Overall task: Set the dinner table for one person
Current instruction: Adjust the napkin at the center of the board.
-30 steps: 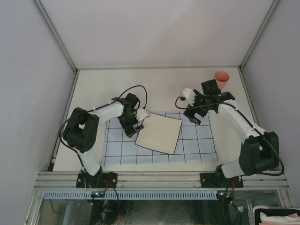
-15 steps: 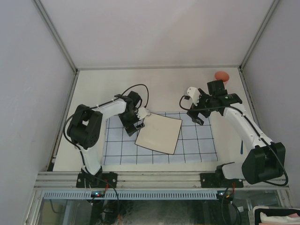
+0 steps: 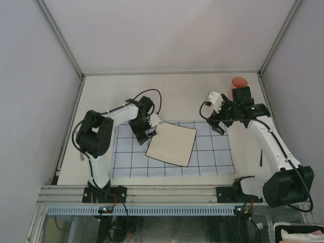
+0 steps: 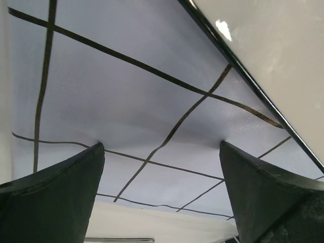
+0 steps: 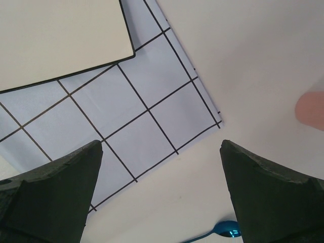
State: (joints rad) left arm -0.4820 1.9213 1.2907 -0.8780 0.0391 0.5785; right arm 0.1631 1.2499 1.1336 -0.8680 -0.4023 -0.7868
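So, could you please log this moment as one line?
left gripper open, beside plate on cloth | right gripper open, empty | cup far right

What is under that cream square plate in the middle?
The plate lies on a light-blue gridded cloth, which is spread on the table. The part of the cloth directly beneath the plate is covered, so anything there is hidden.
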